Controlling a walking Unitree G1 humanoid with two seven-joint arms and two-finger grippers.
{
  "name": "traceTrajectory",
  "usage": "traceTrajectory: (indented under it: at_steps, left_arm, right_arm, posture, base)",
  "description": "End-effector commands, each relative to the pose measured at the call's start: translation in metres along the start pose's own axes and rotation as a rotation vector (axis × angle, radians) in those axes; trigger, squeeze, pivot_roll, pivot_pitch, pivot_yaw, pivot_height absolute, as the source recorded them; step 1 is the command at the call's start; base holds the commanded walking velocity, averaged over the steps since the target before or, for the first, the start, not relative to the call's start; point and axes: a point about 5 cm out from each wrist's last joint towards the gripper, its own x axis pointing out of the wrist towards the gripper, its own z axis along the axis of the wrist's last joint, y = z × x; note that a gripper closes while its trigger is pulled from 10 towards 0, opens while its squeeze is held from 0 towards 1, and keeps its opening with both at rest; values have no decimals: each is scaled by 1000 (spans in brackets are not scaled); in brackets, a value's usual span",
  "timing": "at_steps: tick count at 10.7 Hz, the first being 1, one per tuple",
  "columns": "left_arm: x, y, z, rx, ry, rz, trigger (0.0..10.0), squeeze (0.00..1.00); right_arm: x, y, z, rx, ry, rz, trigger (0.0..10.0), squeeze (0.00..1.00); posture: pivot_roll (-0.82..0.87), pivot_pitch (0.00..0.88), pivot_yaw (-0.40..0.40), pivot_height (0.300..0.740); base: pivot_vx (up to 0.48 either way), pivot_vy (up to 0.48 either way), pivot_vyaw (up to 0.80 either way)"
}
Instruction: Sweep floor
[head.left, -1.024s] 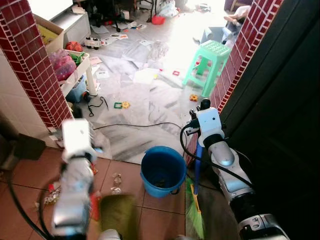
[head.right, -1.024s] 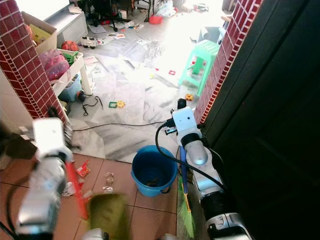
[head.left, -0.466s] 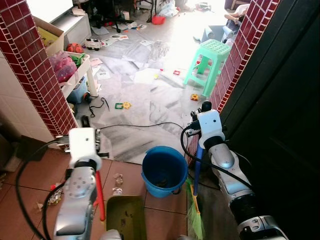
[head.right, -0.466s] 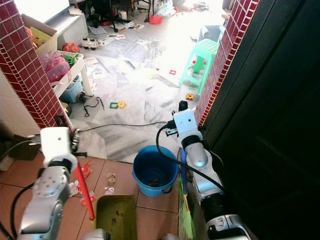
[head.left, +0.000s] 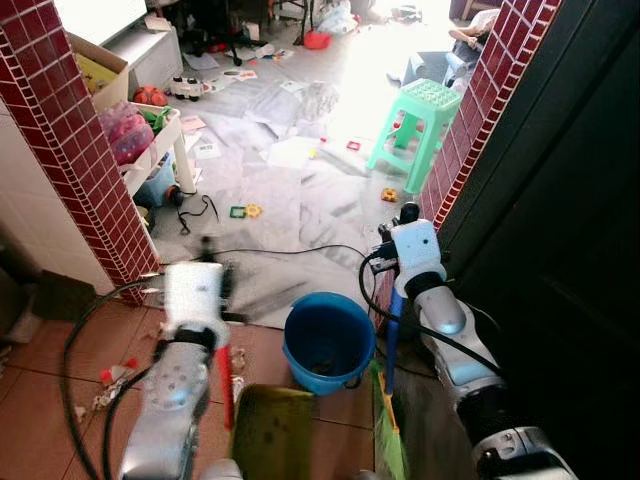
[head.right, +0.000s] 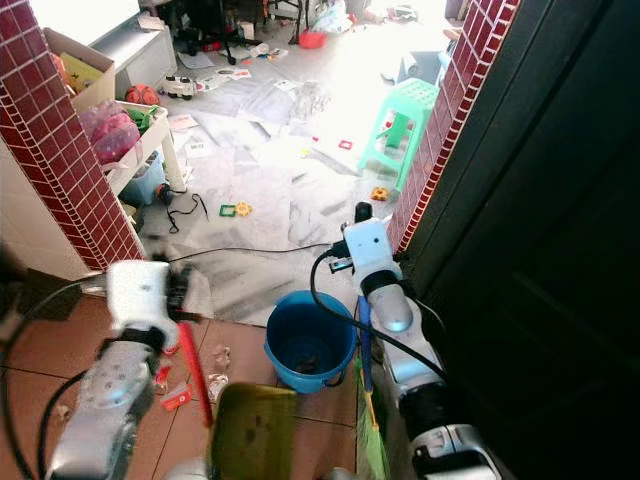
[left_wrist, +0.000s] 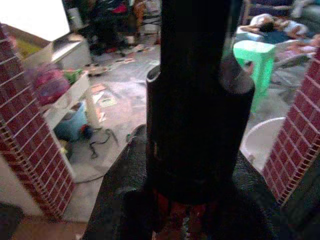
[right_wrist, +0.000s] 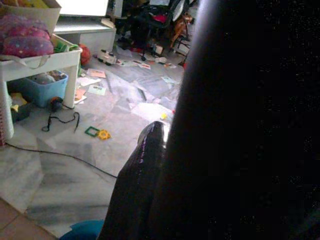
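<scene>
Dustpan (head.left: 272, 435) by bucket (head.left: 328, 343); left fingers (left_wrist: 200, 115) clamp red handle (head.right: 195, 372); right fingers clamp broom (head.left: 392, 335).

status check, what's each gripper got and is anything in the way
Left gripper shut on red-handled dustpan. Right gripper shut on blue broom handle. Blue bucket between them, litter on tiles.

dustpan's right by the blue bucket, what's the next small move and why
Probably tip the olive dustpan, held by its red handle in the left gripper, over the blue bucket just beside it to empty it. Wrappers lie on the tiles, and the right gripper holds the broom beside the bucket.
</scene>
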Motion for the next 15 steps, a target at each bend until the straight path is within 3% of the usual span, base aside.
traceTrajectory:
  at_steps: [1, 2, 3, 5, 7, 12, 15]
  left_arm:
    - [-2, -7, 11, -43, -70, -63, 0, 0]
    - [0, -8, 10, 14, -59, -55, 1804, 0]
    - [4, -8, 8, 55, -27, -45, 10000, 0]
    - [4, -2, 17, 59, -81, 17, 10000, 0]
    - [2, 5, 18, 25, -66, 76, 10000, 0]
    - [9, -7, 27, 47, -96, -19, 10000, 0]
    - [11, -8, 29, 50, -98, -17, 10000, 0]
  right_arm:
    - [3, -6, 3, 8, -6, -24, 10000, 0]
    - [3, -4, 4, 24, 4, -13, 10000, 0]
    - [3, 0, 7, 22, -9, 29, 10000, 0]
    - [2, -2, 11, 49, -37, 16, 10000, 0]
    - [0, -3, 8, 50, -25, 23, 10000, 0]
    - [1, -5, 6, 36, -16, 8, 10000, 0]
    - [2, -3, 8, 14, -28, 17, 10000, 0]
  posture:
    - [13, 0, -77, 740]
    - [11, 0, -76, 740]
    - [12, 0, -71, 740]
    - [13, 18, -78, 740]
    - [12, 17, -86, 740]
    - [17, 0, -78, 740]
    - [20, 0, -78, 740]
  base:
    - [0, 0, 0]
    - [0, 0, 0]
    - [0, 0, 0]
    - [0, 0, 0]
    - [0, 480, 0]
    - [0, 480, 0]
    - [0, 480, 0]
